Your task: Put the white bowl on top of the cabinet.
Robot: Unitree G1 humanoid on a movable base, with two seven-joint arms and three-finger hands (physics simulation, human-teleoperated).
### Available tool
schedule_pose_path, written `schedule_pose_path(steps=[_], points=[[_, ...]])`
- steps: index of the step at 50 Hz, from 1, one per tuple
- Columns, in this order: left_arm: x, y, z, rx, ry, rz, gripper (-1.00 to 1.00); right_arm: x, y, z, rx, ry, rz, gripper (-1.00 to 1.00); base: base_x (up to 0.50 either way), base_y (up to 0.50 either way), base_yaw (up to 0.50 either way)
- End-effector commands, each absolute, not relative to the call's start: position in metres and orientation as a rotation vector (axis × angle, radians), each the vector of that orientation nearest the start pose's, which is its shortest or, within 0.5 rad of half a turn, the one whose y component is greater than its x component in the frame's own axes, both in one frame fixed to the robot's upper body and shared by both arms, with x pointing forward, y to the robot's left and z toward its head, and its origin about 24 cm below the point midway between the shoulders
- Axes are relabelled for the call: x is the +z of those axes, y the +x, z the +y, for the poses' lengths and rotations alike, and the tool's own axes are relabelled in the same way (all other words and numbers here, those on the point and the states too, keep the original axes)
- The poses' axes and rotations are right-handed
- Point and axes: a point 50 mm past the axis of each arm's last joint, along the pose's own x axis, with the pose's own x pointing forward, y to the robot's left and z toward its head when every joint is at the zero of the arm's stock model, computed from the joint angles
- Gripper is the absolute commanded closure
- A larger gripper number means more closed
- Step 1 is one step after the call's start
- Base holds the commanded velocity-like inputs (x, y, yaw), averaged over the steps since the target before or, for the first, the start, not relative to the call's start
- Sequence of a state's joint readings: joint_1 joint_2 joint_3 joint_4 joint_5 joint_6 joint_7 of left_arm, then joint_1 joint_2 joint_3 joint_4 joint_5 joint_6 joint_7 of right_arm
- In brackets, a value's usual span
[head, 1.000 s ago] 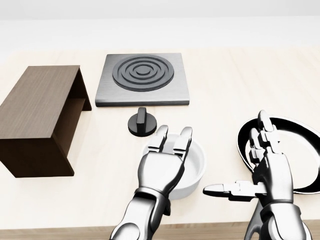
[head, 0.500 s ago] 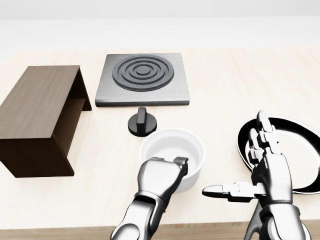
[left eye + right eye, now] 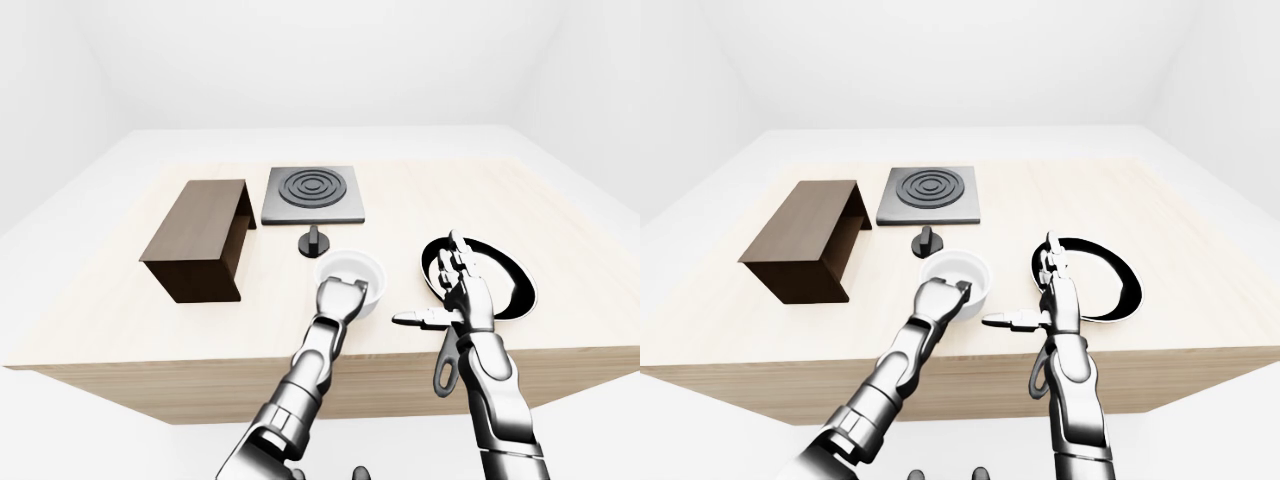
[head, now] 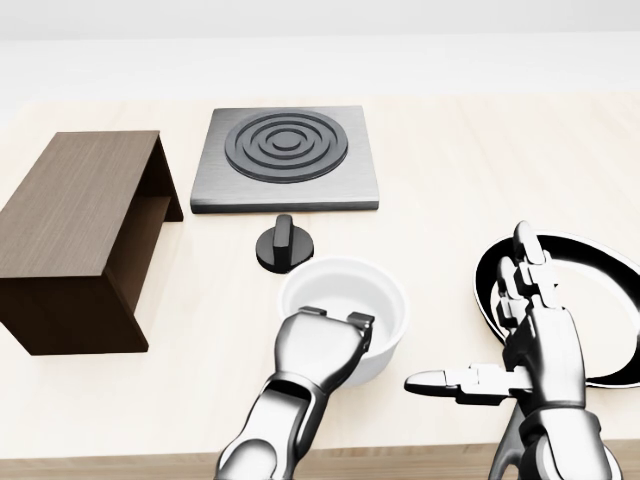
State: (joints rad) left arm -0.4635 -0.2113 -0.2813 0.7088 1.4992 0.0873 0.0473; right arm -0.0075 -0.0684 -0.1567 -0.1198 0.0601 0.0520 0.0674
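Head view shows my left hand (image 4: pixel 318 345) pressed against the near wall of the white bowl (image 4: pixel 345 300), my fingers (image 4: pixel 358 322) curled over the rim so their tips dip just inside while the palm backs the outer wall; I judge this a closed pinch on the rim, though the thumb is hidden under the hand and I cannot tell how firmly it bears. The bowl sits upright on the table (image 4: pixel 450 150), directly beyond my knuckles, round, so it has no long axis to align with. From my fingers the cabinet (image 4: pixel 75 235) lies well off to the left and a little farther away, its long axis running away from me and its flat top bare. A knob (image 4: pixel 284 245) stands just beyond the bowl, the stove plate (image 4: pixel 285 158) farther still. My right hand (image 4: pixel 520 340) hangs spread and empty, over the near edge of the frying pan (image 4: pixel 600 300); it is farther from the bowl, so the left does the carrying, up and leftward.
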Motion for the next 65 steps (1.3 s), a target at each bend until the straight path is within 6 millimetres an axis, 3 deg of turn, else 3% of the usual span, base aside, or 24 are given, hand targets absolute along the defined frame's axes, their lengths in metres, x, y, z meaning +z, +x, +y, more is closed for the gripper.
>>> schedule_pose_path(steps=[1,20,28,40,65], points=[[0.048,0.314,0.017,-0.401,1.638,-0.142,1.0,0.069,0.252,-0.194,-0.075,-0.016,-0.083,-1.0,0.0,0.0,0.0],[0.093,0.329,0.036,-0.286,1.671,-0.129,1.0,0.07,0.251,-0.194,-0.07,-0.014,-0.08,-1.0,0.0,0.0,0.0],[0.126,0.329,0.043,-0.189,1.671,-0.172,1.0,0.068,0.251,-0.193,-0.066,-0.018,-0.079,-1.0,0.0,0.0,0.0],[0.179,0.323,0.069,-0.009,1.646,-0.213,1.0,0.066,0.25,-0.189,-0.056,-0.028,-0.075,-1.0,0.0,0.0,0.0],[0.22,0.333,0.117,0.132,1.622,-0.226,1.0,0.063,0.251,-0.187,-0.053,-0.037,-0.073,-1.0,0.0,0.0,0.0]])
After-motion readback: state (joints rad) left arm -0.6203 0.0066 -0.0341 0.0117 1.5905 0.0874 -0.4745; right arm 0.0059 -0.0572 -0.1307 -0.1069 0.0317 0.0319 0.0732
